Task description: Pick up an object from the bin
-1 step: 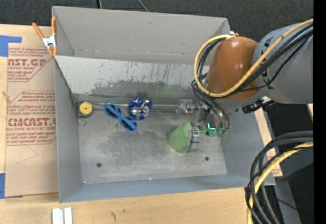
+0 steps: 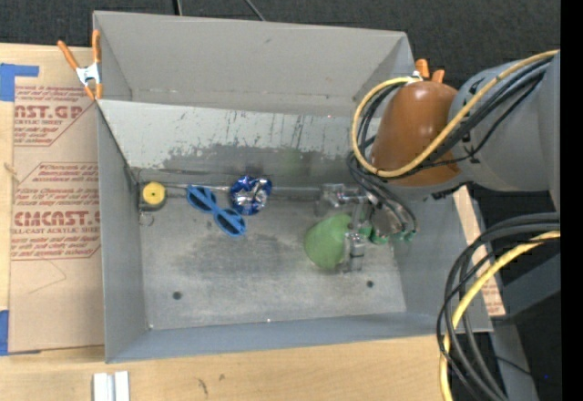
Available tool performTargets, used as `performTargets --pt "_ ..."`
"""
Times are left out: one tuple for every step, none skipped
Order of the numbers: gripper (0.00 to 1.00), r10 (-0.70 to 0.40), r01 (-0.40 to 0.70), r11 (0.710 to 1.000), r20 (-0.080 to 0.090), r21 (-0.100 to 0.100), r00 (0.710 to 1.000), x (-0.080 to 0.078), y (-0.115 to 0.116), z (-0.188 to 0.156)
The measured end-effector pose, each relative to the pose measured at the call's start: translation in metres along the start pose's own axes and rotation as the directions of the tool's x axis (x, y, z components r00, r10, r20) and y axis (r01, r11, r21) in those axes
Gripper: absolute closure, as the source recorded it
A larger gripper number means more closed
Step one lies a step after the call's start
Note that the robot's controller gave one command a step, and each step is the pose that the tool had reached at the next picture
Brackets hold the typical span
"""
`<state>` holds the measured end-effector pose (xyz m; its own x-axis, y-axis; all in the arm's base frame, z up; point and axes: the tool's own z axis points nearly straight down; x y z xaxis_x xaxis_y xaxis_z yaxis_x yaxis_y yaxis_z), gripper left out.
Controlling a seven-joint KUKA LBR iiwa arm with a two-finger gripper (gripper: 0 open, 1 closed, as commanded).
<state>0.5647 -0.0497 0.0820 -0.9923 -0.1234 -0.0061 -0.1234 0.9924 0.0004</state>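
A round green ball-like thing lies on the bin floor right of the middle. My gripper is down at its right side, metal fingers touching or very near it. Whether the fingers close round the green thing I cannot make out. Further left lie a blue and white crumpled wrapper-like thing and a pair of blue sunglasses.
A small yellow round piece rests by the bin's left wall. The arm with its orange cover and yellow-black cables hangs over the bin's right side. Bare floor lies toward the front and left of the green thing.
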Motion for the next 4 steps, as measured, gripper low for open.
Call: performTargets --pt "0.0 -0.151 0.151 0.989 -0.003 0.0 0.989 -0.001 0.006 -0.018" --pt "0.0 -0.042 0.042 0.999 -0.004 -0.001 0.999 -0.007 0.004 -0.018" --pt "0.0 0.056 -0.056 0.998 -0.003 -0.001 0.998 -0.004 0.001 0.007" --pt "0.0 -0.133 0.133 0.991 -0.008 -0.006 0.991 -0.011 0.004 0.008"
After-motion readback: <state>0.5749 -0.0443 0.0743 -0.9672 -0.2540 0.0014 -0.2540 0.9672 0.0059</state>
